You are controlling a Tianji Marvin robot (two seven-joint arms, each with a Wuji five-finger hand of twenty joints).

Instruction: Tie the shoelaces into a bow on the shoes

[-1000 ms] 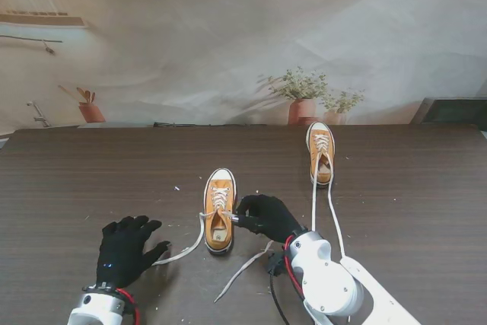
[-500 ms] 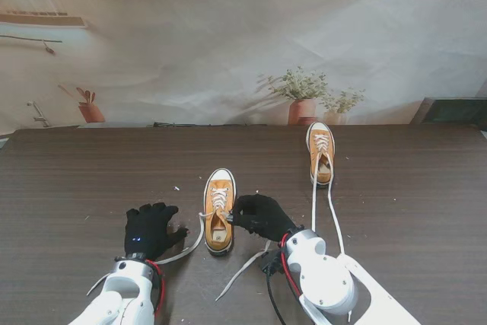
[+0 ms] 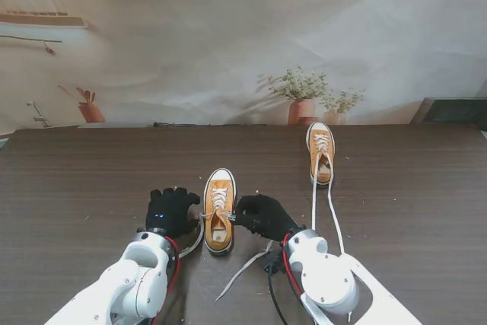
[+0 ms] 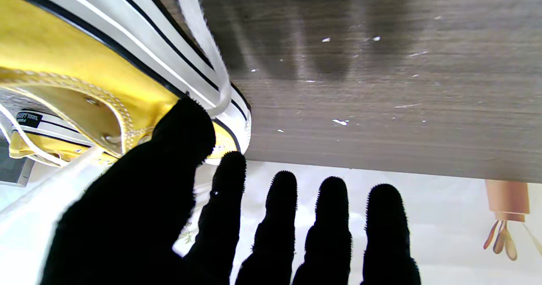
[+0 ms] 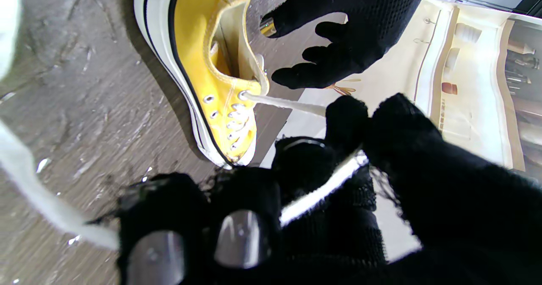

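On the dark wood counter [image 3: 91, 173], near me and roughly centre, the near shoe [image 3: 219, 209] sits toe pointing away, laces undone. Right hand [image 3: 262, 216] is just beside its right side, thumb and fingers pinched on the right lace [image 5: 292, 103], which runs taut from the top eyelet into the grip. Left hand [image 3: 171, 211] is at the shoe's left side, fingers spread and grasping nothing; thumb [image 4: 186, 128] is just short of the rubber sole edge. Left lace [image 3: 190, 244] lies slack on the counter beside it. Far shoe [image 3: 321, 154] stands well apart, farther right, near the plant pots [image 3: 301, 110], its long laces [image 3: 333, 222] trailing toward me.
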